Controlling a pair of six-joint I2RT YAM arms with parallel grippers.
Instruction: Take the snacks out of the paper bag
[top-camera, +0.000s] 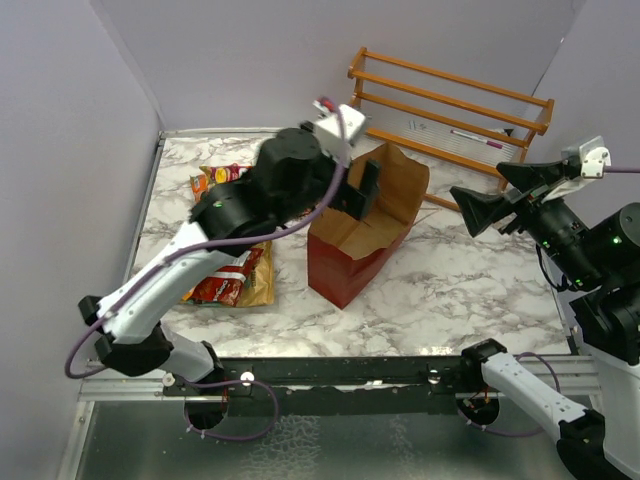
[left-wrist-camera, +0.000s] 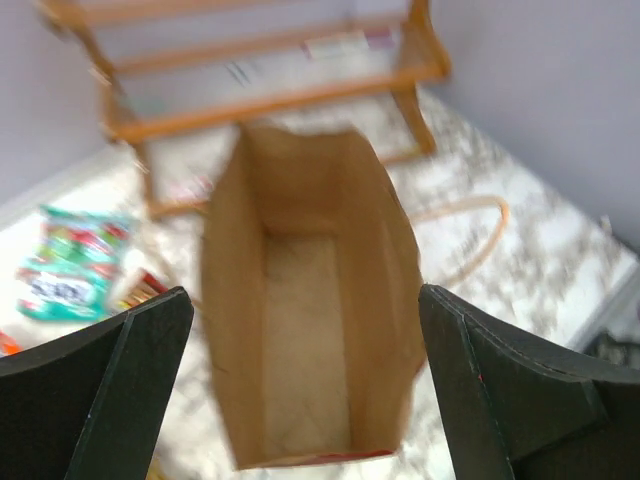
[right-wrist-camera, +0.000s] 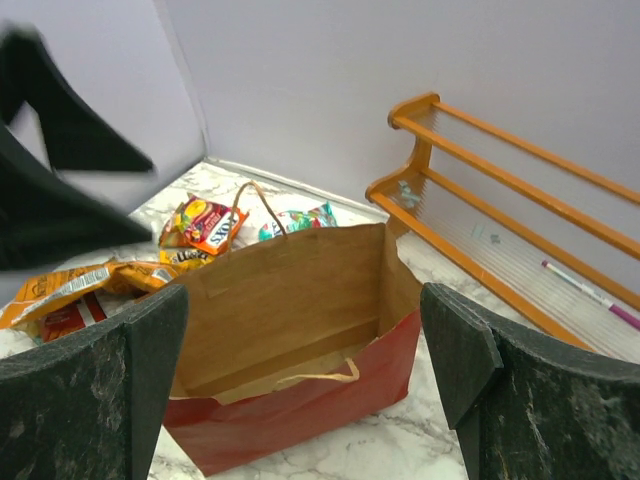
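We note snacks (top-camera: 228, 270) heaped just left of paper bag (top-camera: 365, 235). Bag upright, mouth open, brown inner floor in view. Left gripper (left-wrist-camera: 305, 300) hangs over bag mouth, jaws wide apart, nothing between. Right gripper (right-wrist-camera: 303, 300) off to right of bag, jaws likewise spread, holding nothing. Orange rack (top-camera: 450, 105) behind bag.

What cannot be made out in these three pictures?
1. Top view: the left arm covers most of the snacks; their number is unclear.
2. Left wrist view: blur makes the print on the teal packet unreadable.
3. Right wrist view: the red front wall of the paper bag hides part of its floor.
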